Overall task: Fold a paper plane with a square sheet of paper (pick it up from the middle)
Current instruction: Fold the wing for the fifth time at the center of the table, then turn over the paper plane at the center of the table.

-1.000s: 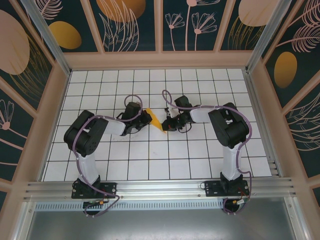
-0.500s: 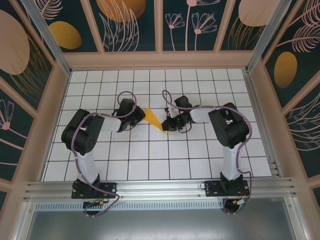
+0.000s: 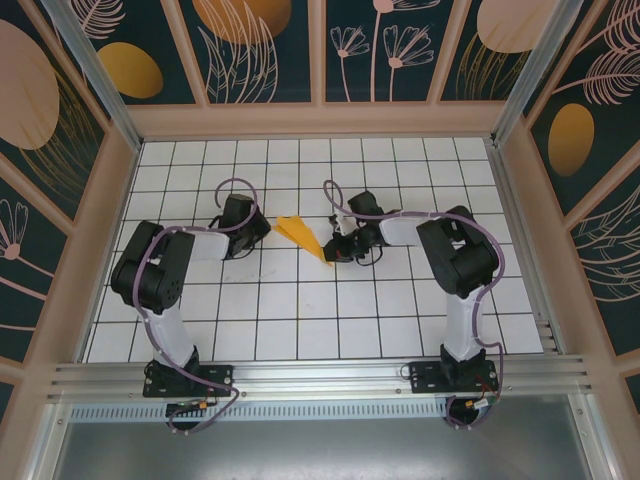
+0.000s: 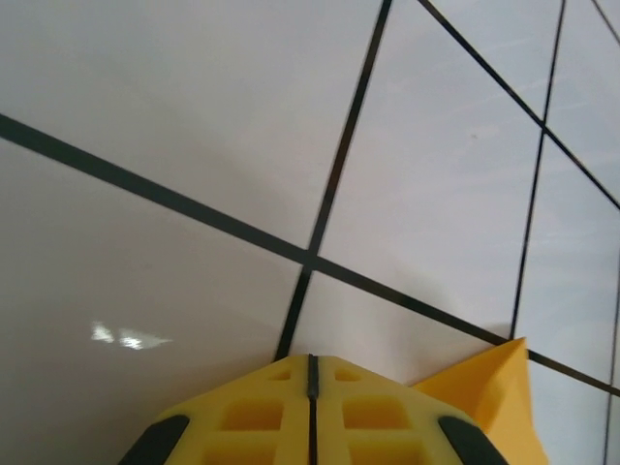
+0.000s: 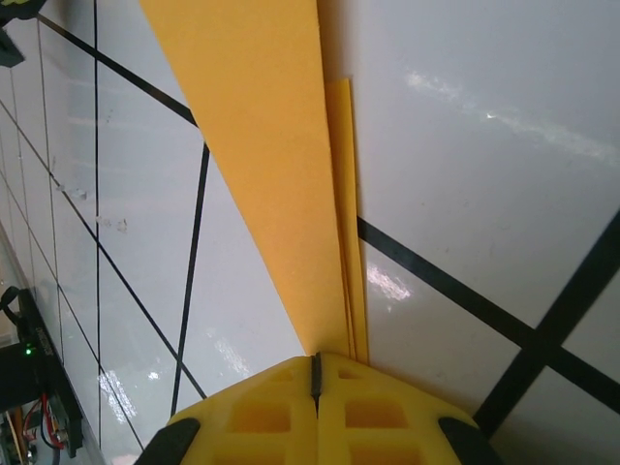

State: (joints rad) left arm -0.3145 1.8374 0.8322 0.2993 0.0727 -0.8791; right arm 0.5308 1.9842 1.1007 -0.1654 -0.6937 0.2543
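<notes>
Your left hand [image 3: 260, 229] sits low over the white gridded surface [image 3: 300, 320], left of centre and slightly nearer the far edge than the near one. In its wrist view the two yellow fingers [image 4: 242, 417] of that hand [image 4: 310, 373] are pressed together along their seam with nothing between them, so it is clenched and empty. A raised orange corner of the plane [image 4: 496, 387] shows just to the right of those fingers, close but not touching them.

The plane [image 3: 303, 236] lies on the surface about midway between the left and right edges, a little toward the far edge. It is a narrow orange dart set on a diagonal. Its broad tail points toward the far left corner and ends near your left hand. Its tip points toward the near right corner.

Your right hand [image 3: 338, 250] meets that tip just right of centre. From its wrist view the plane [image 5: 257, 145] tapers straight down into the fingertips of the hand [image 5: 316, 373], with thin folded layers showing along its right edge. The fingers [image 5: 387, 417] are closed seam to seam on the pointed end, and this hand is pressing the plane down. The rest of the plane lies low along the tiles.
</notes>
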